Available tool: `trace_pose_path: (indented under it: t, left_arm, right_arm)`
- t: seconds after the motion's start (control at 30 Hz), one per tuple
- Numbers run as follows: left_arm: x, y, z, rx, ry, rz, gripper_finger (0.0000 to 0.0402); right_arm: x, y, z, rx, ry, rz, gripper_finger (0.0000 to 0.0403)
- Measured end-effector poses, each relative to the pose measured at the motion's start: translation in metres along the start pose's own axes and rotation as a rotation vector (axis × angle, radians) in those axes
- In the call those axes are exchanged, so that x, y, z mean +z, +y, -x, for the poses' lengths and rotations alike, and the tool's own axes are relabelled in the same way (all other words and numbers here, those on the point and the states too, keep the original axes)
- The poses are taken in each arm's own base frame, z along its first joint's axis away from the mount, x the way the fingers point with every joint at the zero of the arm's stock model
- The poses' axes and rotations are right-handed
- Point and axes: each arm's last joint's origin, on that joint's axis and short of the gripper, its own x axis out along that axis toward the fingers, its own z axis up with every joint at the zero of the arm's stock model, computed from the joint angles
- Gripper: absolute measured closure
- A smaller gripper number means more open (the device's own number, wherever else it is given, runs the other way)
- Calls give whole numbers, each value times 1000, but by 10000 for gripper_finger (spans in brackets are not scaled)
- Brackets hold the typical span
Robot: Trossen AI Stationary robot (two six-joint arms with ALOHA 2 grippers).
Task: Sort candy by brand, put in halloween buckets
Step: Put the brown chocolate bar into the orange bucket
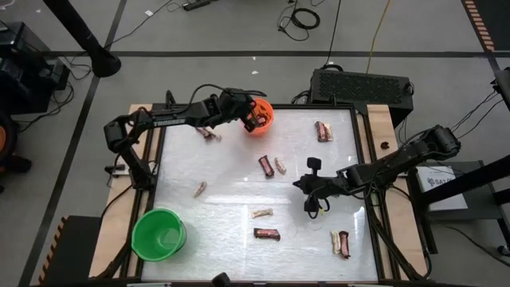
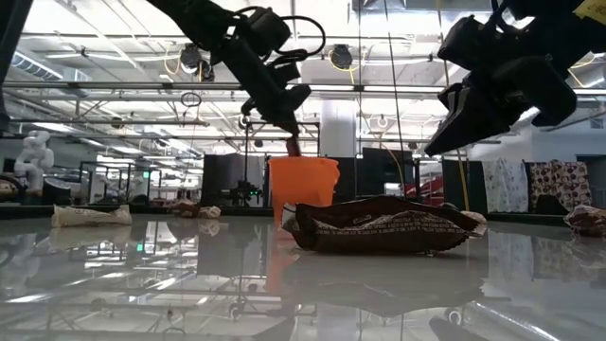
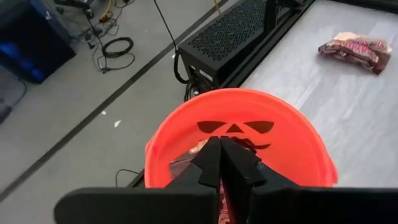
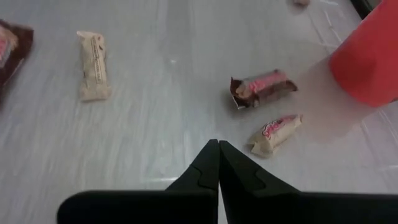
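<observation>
The orange halloween bucket [image 1: 261,116] stands upright at the table's far edge, its dark face showing on the inner wall [image 3: 235,127]. My left gripper [image 1: 252,119] hangs over its mouth, shut on a dark brown-red candy [image 2: 294,144]. The green bucket [image 1: 159,233] stands at the near left corner. Brown-red and cream candy pieces lie flat around the table: a pair at the middle [image 1: 265,165] [image 1: 280,165], and others [image 1: 262,213] [image 1: 267,233]. My right gripper [image 1: 312,204] hovers shut over the table right of centre, touching nothing. My left gripper pinches the upper end of the brown-red candy [image 2: 294,138] between its two fingertips. The fingers slant down from the table's left side. The candy hangs below them, its lower end at the orange bucket's rim [image 2: 303,161]. In the wrist view the fingers [image 3: 211,158] cover the place of contact.
More candy lies at the far right [image 1: 323,131], near right [image 1: 340,243], far left [image 1: 209,133] and left [image 1: 200,189]. A black box [image 1: 360,84] sits beyond the far edge. Wooden borders frame the white tabletop [image 1: 231,199].
</observation>
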Motion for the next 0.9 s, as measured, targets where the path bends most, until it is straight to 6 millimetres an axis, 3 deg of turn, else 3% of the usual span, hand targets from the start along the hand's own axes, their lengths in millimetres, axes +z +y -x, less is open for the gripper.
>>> trace_pose_path:
  t: [0.57,0.77,0.9]
  left_arm:
    - [-1,-12,13,-15,34,-103,342]
    - [2,-31,46,-106,42,-122,334]
    - [-2,-60,76,-202,64,-175,334]
  right_arm:
    - [19,2,2,23,-185,-58,403]
    - [19,2,2,28,-184,-101,403]
    - [19,2,2,34,-182,-146,403]
